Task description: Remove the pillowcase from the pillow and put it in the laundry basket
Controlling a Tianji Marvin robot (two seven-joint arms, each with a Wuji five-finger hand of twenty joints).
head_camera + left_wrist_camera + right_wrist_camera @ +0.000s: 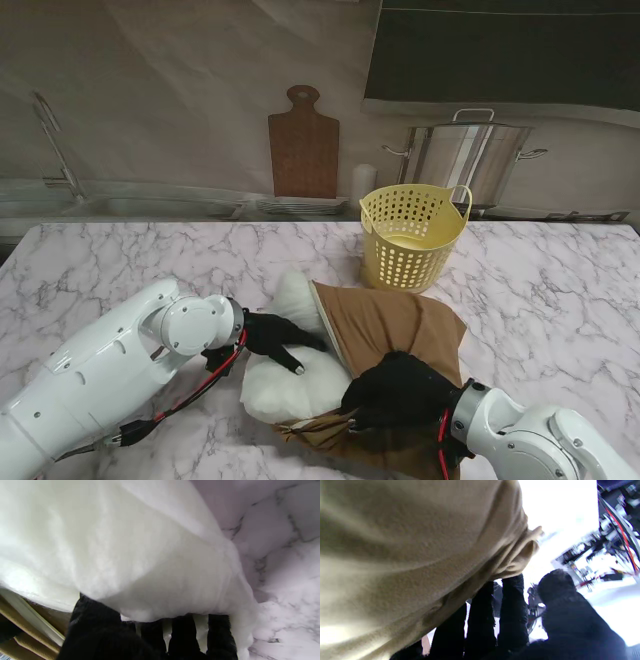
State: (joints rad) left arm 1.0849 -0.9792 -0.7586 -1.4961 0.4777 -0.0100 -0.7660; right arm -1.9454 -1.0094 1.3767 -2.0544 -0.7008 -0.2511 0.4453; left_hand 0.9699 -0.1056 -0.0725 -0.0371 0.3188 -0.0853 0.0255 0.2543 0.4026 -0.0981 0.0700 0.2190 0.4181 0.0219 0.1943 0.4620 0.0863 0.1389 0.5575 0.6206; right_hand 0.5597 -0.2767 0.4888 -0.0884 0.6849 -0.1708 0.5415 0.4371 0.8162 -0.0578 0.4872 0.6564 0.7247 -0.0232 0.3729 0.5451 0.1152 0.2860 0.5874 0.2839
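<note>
Your left hand (272, 338) presses its fingers onto the exposed white pillow (295, 385). Your right hand (400, 392) is opening at the brown pillowcase (385, 325) — the laundry basket (410, 235) stands just beyond.

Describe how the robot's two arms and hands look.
Both arms have glossy white rounded shells with a round joint housing at the wrist. Each five-fingered robot hand, left robot hand and right robot hand, wears a fuzzy black glove. Red and black cables loop along the wrists.

pillowcase (395, 325) matt cloth | basket (410, 240) perforated plastic | table (540, 290) glossy marble
</note>
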